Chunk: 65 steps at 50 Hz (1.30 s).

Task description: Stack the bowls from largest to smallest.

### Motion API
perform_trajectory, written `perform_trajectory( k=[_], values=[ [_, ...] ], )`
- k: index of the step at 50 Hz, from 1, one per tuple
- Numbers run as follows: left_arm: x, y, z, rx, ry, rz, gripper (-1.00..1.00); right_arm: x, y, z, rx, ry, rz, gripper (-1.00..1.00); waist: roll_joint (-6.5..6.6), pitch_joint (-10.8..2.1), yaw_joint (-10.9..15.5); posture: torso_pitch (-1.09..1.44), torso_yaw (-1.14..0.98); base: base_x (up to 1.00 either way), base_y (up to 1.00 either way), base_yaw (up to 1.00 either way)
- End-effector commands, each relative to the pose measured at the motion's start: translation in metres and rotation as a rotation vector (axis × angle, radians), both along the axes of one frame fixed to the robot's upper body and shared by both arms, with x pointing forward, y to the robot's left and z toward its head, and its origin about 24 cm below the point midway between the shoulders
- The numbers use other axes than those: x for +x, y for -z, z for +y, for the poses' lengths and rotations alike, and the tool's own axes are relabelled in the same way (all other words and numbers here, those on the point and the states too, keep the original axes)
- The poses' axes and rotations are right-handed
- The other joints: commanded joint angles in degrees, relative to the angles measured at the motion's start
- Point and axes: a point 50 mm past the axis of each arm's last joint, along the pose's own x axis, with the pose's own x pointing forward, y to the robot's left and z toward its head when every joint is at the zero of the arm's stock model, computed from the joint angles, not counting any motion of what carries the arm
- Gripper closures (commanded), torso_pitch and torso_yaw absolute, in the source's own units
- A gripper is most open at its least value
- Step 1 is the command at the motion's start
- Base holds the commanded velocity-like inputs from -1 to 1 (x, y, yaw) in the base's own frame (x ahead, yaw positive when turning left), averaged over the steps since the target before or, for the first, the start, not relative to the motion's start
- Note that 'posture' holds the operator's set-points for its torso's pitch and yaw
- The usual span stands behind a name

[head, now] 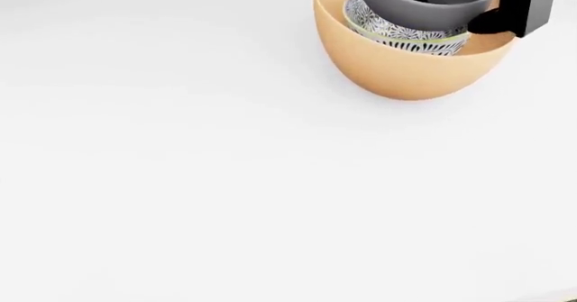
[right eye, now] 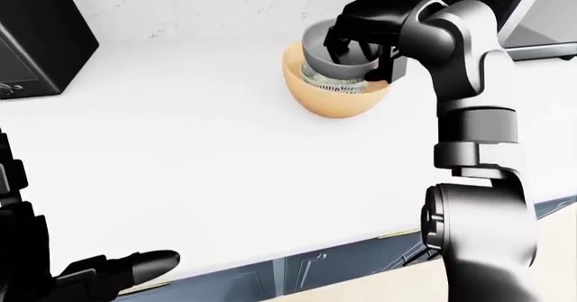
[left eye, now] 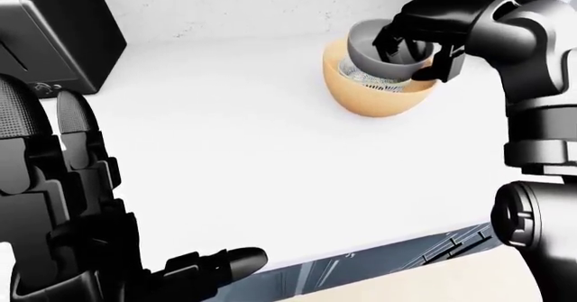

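A large orange bowl [left eye: 379,96] sits on the white counter [left eye: 235,153] at the upper right of the left-eye view. A patterned black-and-white bowl [head: 397,31] rests inside it. My right hand [left eye: 417,40] grips the rim of a small grey bowl [left eye: 370,48] and holds it tilted just above the patterned bowl, inside the orange one. My left hand [left eye: 99,241] is at the lower left, fingers spread, holding nothing.
A black appliance [left eye: 54,31] stands at the upper left on the counter. The counter's near edge [left eye: 379,251] runs along the bottom, with a metal cabinet face below. A white wall [left eye: 270,4] rises behind the bowls.
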Motion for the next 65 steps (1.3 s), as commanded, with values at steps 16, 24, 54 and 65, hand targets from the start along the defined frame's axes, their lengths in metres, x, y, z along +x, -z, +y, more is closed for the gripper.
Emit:
perform_trajectory(
  k=[16,24,54,65],
  values=[
    [-0.007,-0.007,-0.001,0.004,0.001,-0.060,-1.00,0.007,-0.018,-0.007,0.032,0.026,-0.093,1.00,-0.42,-1.31,0.2,0.00,0.00,0.00,0.00,0.00],
    [-0.007,-0.007,-0.001,0.004,-0.001,-0.060,-1.00,0.008,-0.016,-0.005,0.033,0.023,-0.094,1.00,-0.45,-1.28,0.2,0.00,0.00,0.00,0.00,0.00],
    [-0.006,-0.008,-0.002,0.007,0.005,-0.056,-1.00,-0.019,-0.102,-0.007,0.133,0.014,-0.349,-1.00,-0.49,-1.33,0.3,0.00,0.00,0.00,0.00,0.00],
    [-0.006,-0.008,-0.003,0.010,0.007,-0.055,-1.00,-0.083,-0.193,-0.031,0.225,0.039,-0.570,-1.00,-0.10,0.33,0.3,0.00,0.00,0.00,0.00,0.00]
  ],
)
